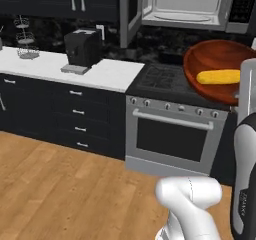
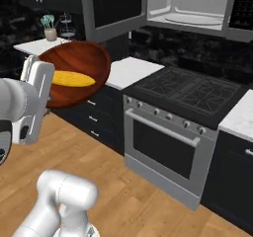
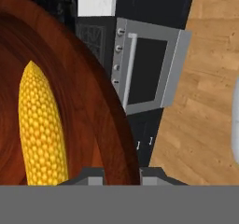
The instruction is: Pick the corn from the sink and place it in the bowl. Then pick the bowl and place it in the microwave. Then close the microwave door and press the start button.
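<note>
Carrying: I have the bowl (image 1: 215, 66) aloft by its rim, jaws closed narrowly on the wooden edge in the hand view.
Corn (image 1: 218, 77): lying inside the bowl, long axis level, running 9 to 3 in the left base view.
Gripper (image 3: 120, 174): fingertips straddling the rim.
Microwave (image 1: 187, 4): open, at 12 above the stove (image 1: 170, 79).
Advice: I'd keep the bowl level, lifting it clear of the microwave door (image 1: 130, 11).

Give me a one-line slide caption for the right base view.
Gripper carries the wooden bowl with the corn inside, near the stove and below the open microwave.
</note>
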Available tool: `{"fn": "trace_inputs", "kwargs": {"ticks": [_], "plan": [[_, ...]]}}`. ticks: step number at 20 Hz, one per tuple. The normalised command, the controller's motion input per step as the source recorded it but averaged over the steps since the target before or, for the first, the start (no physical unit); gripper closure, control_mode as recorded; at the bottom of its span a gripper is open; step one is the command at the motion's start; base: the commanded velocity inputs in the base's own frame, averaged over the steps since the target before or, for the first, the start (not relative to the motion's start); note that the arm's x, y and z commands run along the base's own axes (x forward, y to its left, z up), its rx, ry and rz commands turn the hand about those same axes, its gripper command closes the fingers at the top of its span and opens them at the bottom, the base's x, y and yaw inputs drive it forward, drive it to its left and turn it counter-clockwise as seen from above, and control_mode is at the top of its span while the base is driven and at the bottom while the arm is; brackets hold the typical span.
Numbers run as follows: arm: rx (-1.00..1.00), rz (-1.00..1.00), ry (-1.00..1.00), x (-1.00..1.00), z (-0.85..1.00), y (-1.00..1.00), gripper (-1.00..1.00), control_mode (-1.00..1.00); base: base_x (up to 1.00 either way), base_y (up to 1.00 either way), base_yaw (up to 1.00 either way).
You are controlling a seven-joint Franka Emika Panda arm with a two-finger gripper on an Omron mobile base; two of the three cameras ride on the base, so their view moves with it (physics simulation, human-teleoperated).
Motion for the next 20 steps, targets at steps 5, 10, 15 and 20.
{"fn": "trace_inputs", "kwargs": {"ticks": [5, 10, 15, 20], "plan": [[0.00, 0.00, 0.00, 0.00, 0.00, 0.00, 1.00, 1.00, 0.36, -0.94, 0.21], [0.00, 0.00, 0.00, 0.00, 0.00, 0.00, 1.00, 1.00, 0.77, -0.27, 0.10], [0.00, 0.00, 0.00, 0.00, 0.00, 0.00, 1.00, 1.00, 0.94, -0.27, 0.13], [0.00, 0.00, 0.00, 0.00, 0.00, 0.00, 1.00, 1.00, 0.85, -0.27, 0.16]]}}
